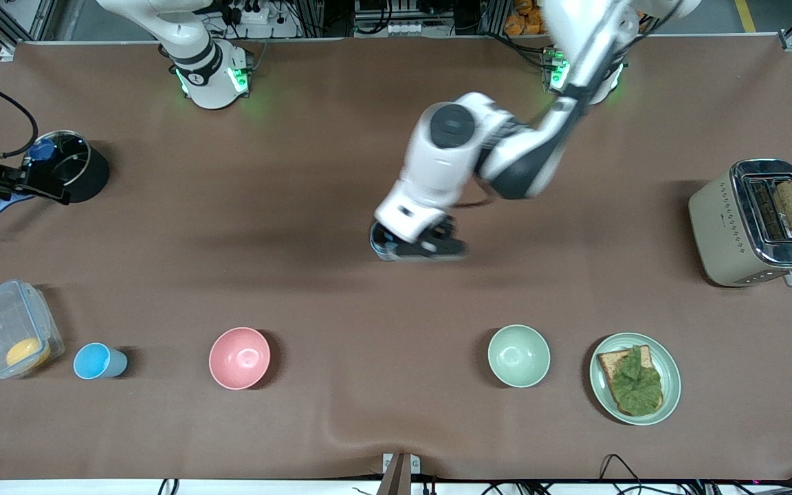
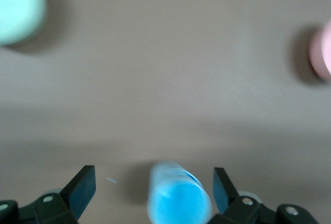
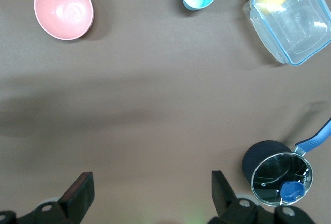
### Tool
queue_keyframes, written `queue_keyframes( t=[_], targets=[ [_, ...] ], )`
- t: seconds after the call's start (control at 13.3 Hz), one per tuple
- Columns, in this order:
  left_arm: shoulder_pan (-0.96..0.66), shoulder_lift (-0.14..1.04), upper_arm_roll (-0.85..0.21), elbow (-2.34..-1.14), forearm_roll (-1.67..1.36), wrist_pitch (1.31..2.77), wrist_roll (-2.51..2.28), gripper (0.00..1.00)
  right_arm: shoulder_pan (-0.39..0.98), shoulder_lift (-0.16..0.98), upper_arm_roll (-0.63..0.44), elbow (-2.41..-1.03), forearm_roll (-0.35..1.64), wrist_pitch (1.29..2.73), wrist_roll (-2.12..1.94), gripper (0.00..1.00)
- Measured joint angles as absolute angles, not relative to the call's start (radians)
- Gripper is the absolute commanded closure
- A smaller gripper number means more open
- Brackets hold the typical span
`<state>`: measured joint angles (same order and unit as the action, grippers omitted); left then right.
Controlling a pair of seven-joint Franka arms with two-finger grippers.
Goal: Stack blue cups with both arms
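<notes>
Lowest in the front view, a row lies along the brown counter (image 1: 341,289): clear plastic lidded box (image 1: 9,330) holding something yellow at lower left, then a sky-blue tapered plastic cup (image 1: 98,361) standing upright just beside it, a wide pink bowl (image 1: 239,357), a wide pale-green bowl (image 1: 518,355), and a green plate with leaf-topped toast (image 1: 635,377) at lower right.

Second blue plastic cup (image 2: 178,198) sits at frame centre, mostly hidden under the left pincer (image 1: 415,242). In the left wrist view the fingers are spread on either side of it, not touching.

Right pincer (image 3: 150,193) is spread, holding nothing, over bare counter near a dark pot with a glass lid (image 1: 71,165) at frame left; the right arm appears to wait.

Judgement: cups look light, stiff, smooth-walled and likely slippery, easy to tip. Best hold is across the upper wall just below the rim, squeezed gently, kept upright so it can nest into its mate.
</notes>
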<state>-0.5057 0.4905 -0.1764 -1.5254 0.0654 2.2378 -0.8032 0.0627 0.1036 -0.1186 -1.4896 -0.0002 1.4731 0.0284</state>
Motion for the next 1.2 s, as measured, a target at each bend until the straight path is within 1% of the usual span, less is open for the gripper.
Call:
queue_keyframes(
  t=[0.07,0.22,0.37,0.6,0.67,0.97,1.2],
  targets=[
    [-0.442,0.434,-0.176,-1.567,0.066,2.196,-0.738,0.0,0.063,0.104,-0.119,-1.49,0.0,1.473,0.028,0.0],
    [-0.341,0.321,-0.176,-1.628,0.066,2.065,-0.601,0.0,0.063,0.104,-0.118,-1.49,0.0,1.472,0.028,0.0],
    [-0.273,0.218,-0.176,-1.656,0.066,1.927,-0.502,0.0,0.063,0.104,-0.118,-1.491,0.0,1.472,0.028,0.0],
    [-0.19,0.103,-0.172,-1.671,0.067,1.799,-0.356,0.0,0.063,0.104,-0.118,-1.491,0.0,1.471,0.028,0.0],
    [-0.165,0.07,-0.154,-1.673,0.067,1.761,-0.298,0.0,0.063,0.104,-0.118,-1.491,0.0,1.471,0.028,0.0],
    [-0.108,-0.057,-0.026,-1.675,0.066,1.568,-0.147,0.0,0.063,0.104,-0.118,-1.492,0.0,1.469,0.028,0.0],
    [-0.07,-0.123,0.015,-1.676,0.058,1.495,-0.094,0.0,0.063,0.104,-0.118,-1.492,0.0,1.468,0.028,0.0]
  ],
)
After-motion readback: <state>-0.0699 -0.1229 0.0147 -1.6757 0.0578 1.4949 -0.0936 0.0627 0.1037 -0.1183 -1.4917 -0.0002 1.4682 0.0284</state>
